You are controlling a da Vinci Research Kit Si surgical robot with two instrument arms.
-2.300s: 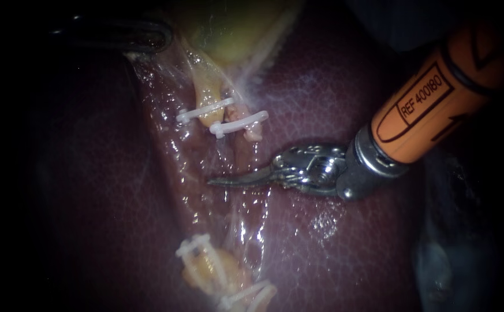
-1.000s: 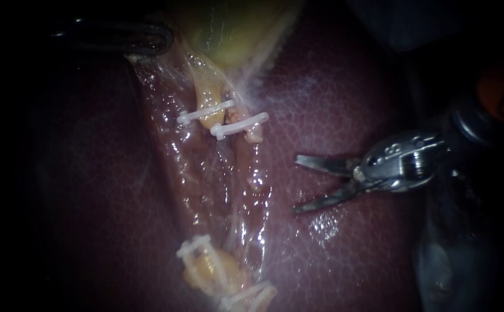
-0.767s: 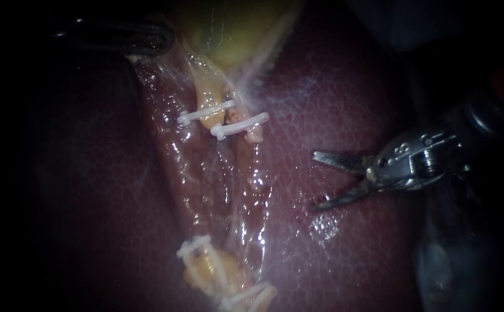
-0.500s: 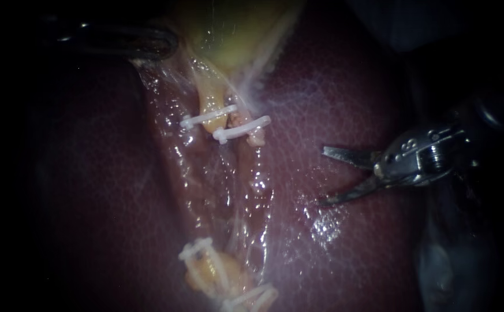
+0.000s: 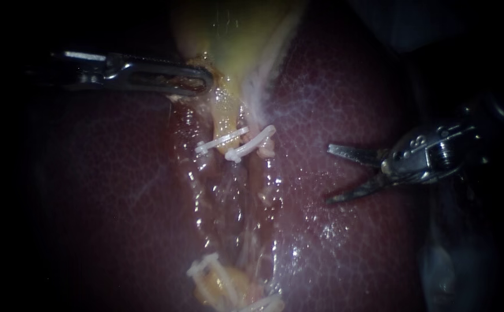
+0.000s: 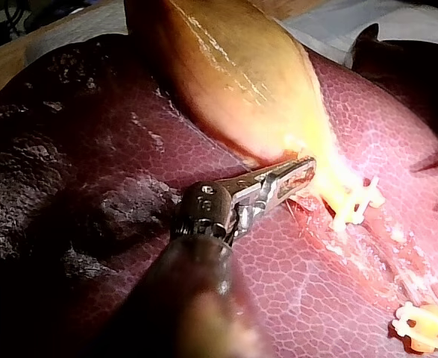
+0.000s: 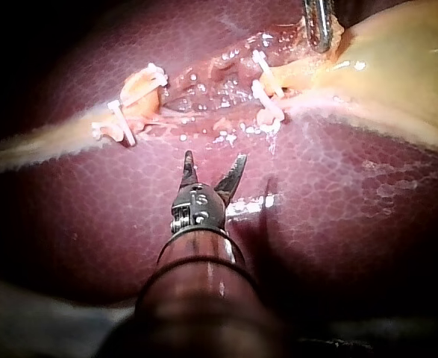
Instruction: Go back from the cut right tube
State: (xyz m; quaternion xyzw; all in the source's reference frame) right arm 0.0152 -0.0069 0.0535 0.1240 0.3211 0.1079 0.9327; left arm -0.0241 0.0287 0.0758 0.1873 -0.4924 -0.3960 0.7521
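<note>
My right instrument comes in from the right with its two thin blades open, over bare liver and well to the right of the clipped tubes. Two white clips sit side by side just below the yellow gallbladder. Short pale stumps end under them, and more clips lie lower down. Between the two clip groups there is only wet, torn tissue. My left instrument is shut on the gallbladder's narrow end. In the right wrist view the open blades point at the gap between the clips.
Dark red liver surrounds the wet strip. In the left wrist view the jaws pinch the gallbladder edge beside the clips. A pale grey mass lies at the lower right.
My right instrument has drawn back to the right, out of the gap between the clips, and its blades have opened. The left instrument has shifted right, carrying the gallbladder's end and upper clips along.
</note>
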